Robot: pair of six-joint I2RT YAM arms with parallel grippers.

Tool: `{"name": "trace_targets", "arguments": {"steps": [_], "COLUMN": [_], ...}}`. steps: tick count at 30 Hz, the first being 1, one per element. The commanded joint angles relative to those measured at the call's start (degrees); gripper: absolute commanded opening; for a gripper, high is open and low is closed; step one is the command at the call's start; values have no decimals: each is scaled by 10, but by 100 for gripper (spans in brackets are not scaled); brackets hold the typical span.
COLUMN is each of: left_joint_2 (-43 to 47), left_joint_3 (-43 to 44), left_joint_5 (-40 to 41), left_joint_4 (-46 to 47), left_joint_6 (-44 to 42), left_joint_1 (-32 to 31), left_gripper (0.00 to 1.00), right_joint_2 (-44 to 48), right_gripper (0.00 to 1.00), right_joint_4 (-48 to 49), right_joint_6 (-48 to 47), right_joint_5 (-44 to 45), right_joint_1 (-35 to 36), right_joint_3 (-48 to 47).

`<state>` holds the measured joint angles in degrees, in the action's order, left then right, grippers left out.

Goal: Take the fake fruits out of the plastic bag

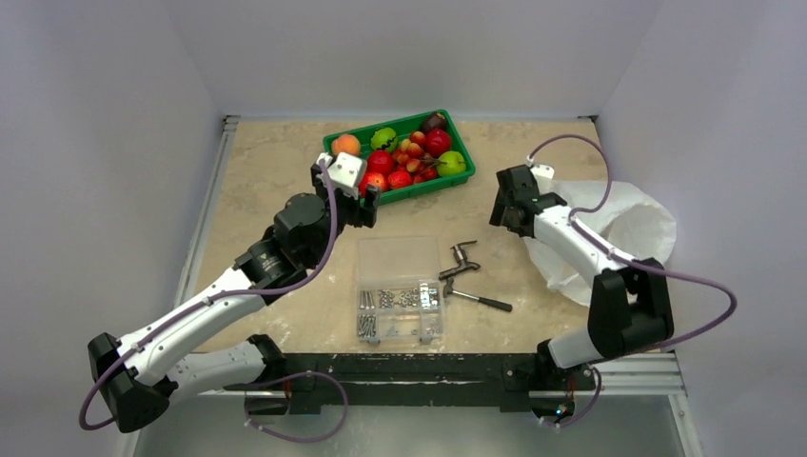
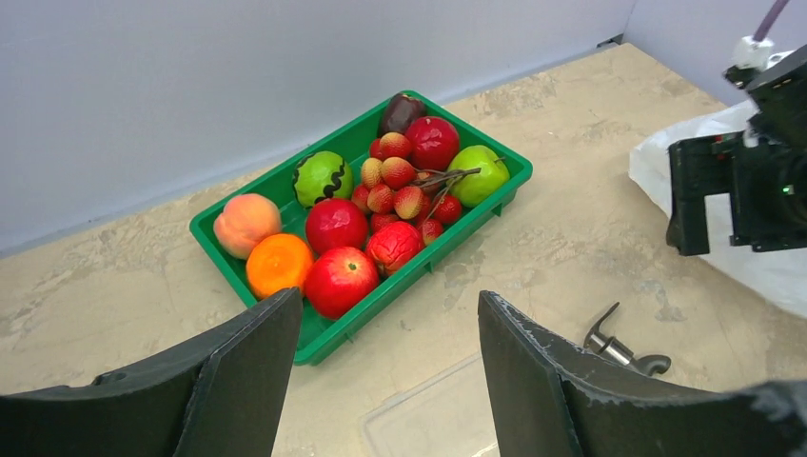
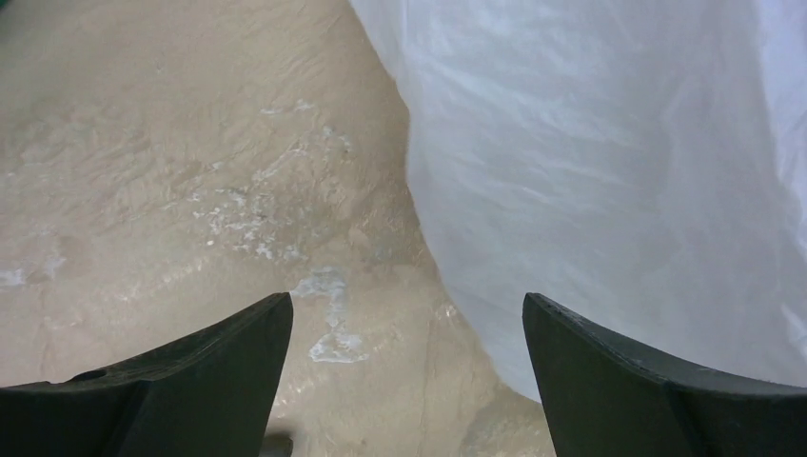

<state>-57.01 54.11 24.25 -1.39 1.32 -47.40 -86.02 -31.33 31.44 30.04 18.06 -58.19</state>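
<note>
Now: fruits (image 2: 381, 224) in tray (image 2: 419, 274), unloading seems near done | left claw (image 2: 390, 314) released | right claw (image 3: 406, 319) released at bag (image 3: 609, 190) edge | next: check bag.

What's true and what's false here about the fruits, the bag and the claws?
The fake fruits sit in the green tray. True.
The left claw holds an apple. False: it is open and empty.
The plastic bag lies on the right side of the table. True.
The right claw is shut on the bag. False: it is open.
The screw box is inside the tray. False: it sits on the table, apart from the tray.
</note>
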Motion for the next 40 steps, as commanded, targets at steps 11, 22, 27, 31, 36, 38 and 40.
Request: {"name": "trace_targets", "arguments": {"steps": [11,22,27,31,36,38,40], "left_joint_2": [16,66,128,177,204,203,202], "left_joint_3": [24,247,300,295,277,281,282], "left_joint_5": [-26,9,34,70,102,103,103], "left_joint_4": [-16,-289,-333,-345,-339,-348,-357], "left_joint_6": [-41,37,80,97,86,88,94], "left_joint_1": [3,3,3,3,3,3,3], "left_gripper": [72,94,99,100,100,100,100], "right_joint_2": [251,447,519,517,512,503,509], "right_gripper": [99,99,99,99,99,99,99], "right_joint_4": [24,19,60,51,51,43,40], "right_joint_6": [-93,-123,-156,-157,-156,-154,-159], "right_joint_5": [-131,-124,-61,-10,-12,-20,-30], "right_joint_1": [8,8,8,8,8,8,8], "right_joint_3": [-57,-149,-150,-177,-180,-179,-175]}}
